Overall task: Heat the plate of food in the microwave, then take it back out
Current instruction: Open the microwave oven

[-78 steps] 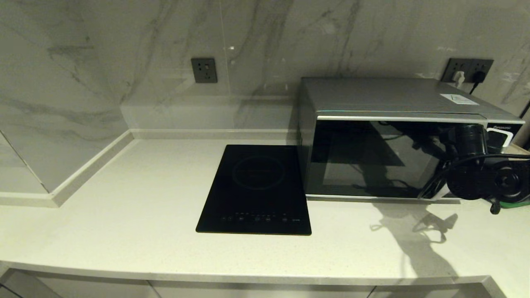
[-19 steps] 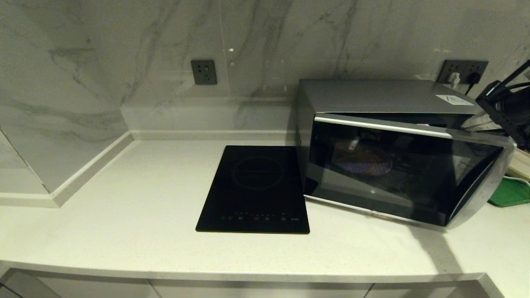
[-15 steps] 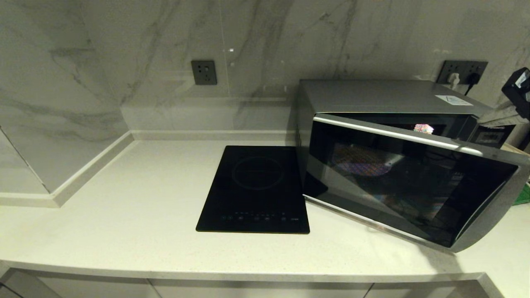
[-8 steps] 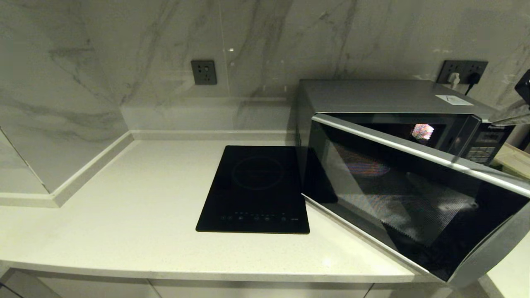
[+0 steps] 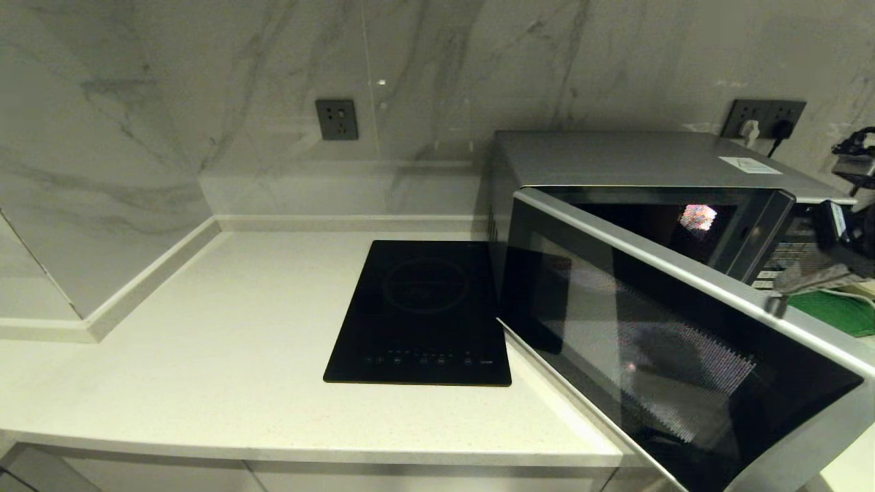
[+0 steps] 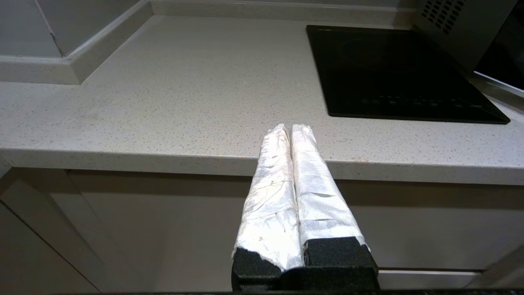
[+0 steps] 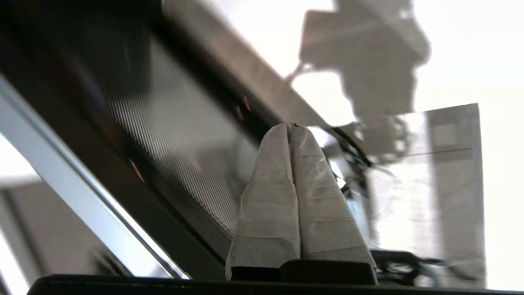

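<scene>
The silver microwave (image 5: 615, 157) stands at the right of the counter. Its dark glass door (image 5: 656, 342) hangs wide open, swung out toward me on its left hinge. A lamp (image 5: 696, 217) glows in the cavity. The plate of food is hidden behind the door. My right gripper (image 5: 786, 285) is shut and empty at the door's free edge, in front of the keypad (image 5: 779, 263). In the right wrist view its taped fingertips (image 7: 291, 126) rest close to the door's inner mesh (image 7: 184, 135). My left gripper (image 6: 290, 127) is shut and parked low before the counter's front edge.
A flat black induction hob (image 5: 424, 314) lies on the counter just left of the microwave. A green tray (image 5: 830, 311) sits at the far right behind the open door. Wall sockets (image 5: 337, 116) are on the marble backsplash. The door overhangs the counter's front right.
The microwave door went from shut to wide open, swinging out toward me. My right arm left the door front and now sits at the door's free edge by the keypad.
</scene>
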